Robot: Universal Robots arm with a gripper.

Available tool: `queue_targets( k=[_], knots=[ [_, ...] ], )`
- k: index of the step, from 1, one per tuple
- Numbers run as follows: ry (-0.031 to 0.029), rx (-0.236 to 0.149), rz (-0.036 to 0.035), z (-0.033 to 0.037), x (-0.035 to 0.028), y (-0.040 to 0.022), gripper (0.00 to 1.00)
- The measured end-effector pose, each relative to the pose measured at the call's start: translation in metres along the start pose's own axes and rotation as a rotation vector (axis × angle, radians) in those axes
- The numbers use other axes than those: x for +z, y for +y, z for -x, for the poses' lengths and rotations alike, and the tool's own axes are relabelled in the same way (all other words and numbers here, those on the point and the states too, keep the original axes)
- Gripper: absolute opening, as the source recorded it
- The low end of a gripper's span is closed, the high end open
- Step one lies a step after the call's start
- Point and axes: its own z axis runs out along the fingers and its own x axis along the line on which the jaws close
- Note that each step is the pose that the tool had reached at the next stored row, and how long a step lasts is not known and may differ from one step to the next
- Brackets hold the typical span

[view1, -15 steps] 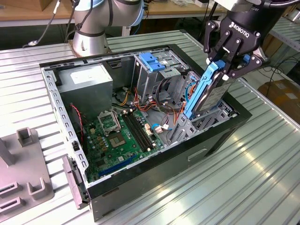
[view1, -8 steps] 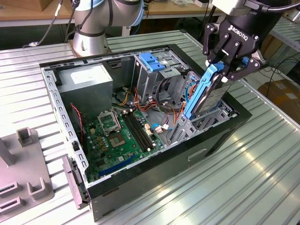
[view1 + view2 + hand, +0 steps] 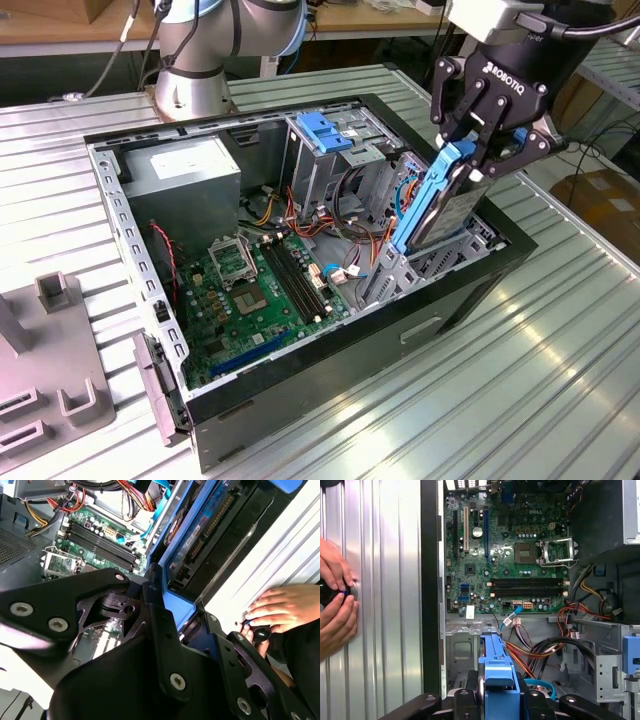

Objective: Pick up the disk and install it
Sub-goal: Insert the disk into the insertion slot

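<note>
Disk [image 3: 440, 210] stood on edge, tilted, at the end of the open computer case [image 3: 330, 370] nearest the exterior view's right. Its blue bracket [image 3: 415, 200] faced the case interior. The gripper [image 3: 478, 152] pinched the disk's upper end between its black fingers [image 3: 462, 120]. The lower end reached down among the metal bays there, though whether it was touching or seated could not be made out.

Across the exterior view from its left, a grey fixture [image 3: 60, 380] lay on the ribbed metal table [image 3: 560, 350]. Next came the case, lying on its side. Inside it sat a large grey metal box [image 3: 185, 180] in the far corner and the green motherboard [image 3: 260, 290] on the floor. An upright cage with a blue handle [image 3: 325, 135] came after them, then the held disk.

In the first wrist view the blue bracket [image 3: 497, 680] ran up between the closed fingers [image 3: 465, 702], with the motherboard [image 3: 510, 555] beyond. A person's hand [image 3: 337, 622] rested on the table outside the case.

In the second wrist view the disk [image 3: 200, 535] sat clamped at its blue edge, with the person's hand [image 3: 285, 607] on the table nearby.
</note>
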Motion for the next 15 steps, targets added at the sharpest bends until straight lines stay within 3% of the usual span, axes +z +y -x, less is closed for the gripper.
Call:
queue_targets(
  k=[15],
  knots=[
    [0.0006, 0.000, 0.0000, -0.0008, 0.0151, -0.0012, 0.37]
  ],
)
